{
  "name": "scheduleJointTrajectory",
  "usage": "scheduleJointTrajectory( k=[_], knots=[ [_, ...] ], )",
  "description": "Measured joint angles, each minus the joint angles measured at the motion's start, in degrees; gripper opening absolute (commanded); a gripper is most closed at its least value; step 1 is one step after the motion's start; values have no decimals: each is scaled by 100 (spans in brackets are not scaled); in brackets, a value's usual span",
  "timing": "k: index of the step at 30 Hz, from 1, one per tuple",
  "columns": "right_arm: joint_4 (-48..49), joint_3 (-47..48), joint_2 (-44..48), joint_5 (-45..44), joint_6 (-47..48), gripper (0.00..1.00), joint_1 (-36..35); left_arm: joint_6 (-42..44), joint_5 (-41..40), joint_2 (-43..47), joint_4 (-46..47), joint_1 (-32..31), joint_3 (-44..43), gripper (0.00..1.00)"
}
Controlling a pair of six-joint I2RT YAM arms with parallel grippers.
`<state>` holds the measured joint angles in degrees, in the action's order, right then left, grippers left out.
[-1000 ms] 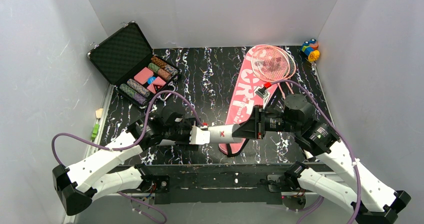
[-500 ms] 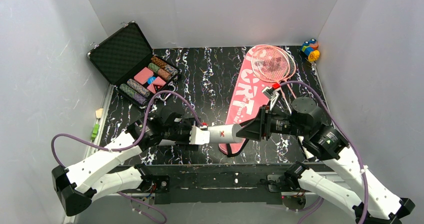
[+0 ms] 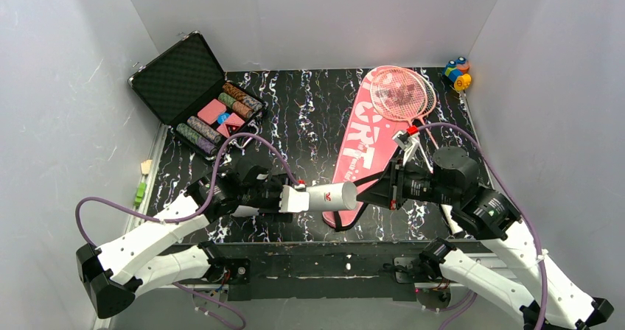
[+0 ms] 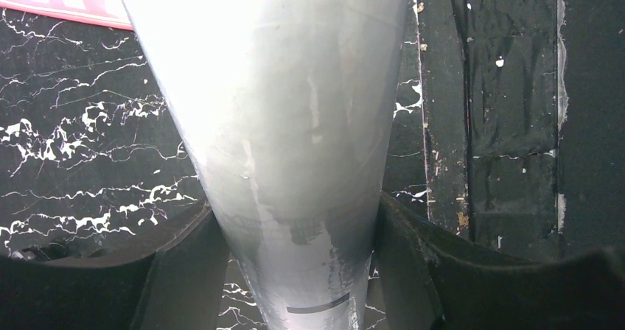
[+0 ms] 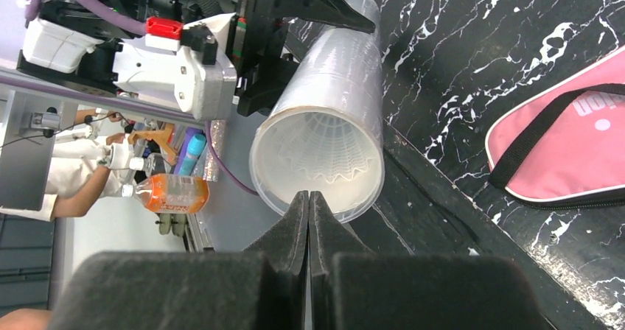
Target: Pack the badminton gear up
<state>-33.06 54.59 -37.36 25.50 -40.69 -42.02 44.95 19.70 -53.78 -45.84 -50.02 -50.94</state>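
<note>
Chip case (image 3: 197,98), toy (image 3: 457,73) far from tube (image 3: 332,196)

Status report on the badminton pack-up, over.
Left claw clamped on white tube, held tilted. Right claw shut, empty, at tube's open mouth; shuttlecocks visible inside. Rackets lie on pink cover, unpacked. Tube between claws.

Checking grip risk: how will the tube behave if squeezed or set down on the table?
The tube looks thin and translucent, so it is probably light and apt to flex under a hard squeeze. Its smooth round wall could slip in the left pincer, and it would likely roll if laid down.
</note>
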Motion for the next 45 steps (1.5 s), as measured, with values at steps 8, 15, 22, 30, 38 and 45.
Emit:
scheduleJointTrajectory(
  k=[8,15,22,30,38,45],
  knots=[
    [15,-13,-212,28,7,1,0,-7,9,0,0,0,0,50],
    [39,-162,-302,116,28,1,0,-20,26,0,-9,0,0,50],
    [105,-214,-282,177,37,1,2,-46,50,-2,-48,0,0,50],
    [374,-382,-247,308,0,1,7,-76,50,-2,-92,0,-2,50],
    [942,-798,-50,267,-267,1,-7,-254,79,-59,-199,0,-48,51],
    [1276,-804,-140,-70,-356,1,-280,-531,37,-190,-271,4,-125,51]
  ],
)
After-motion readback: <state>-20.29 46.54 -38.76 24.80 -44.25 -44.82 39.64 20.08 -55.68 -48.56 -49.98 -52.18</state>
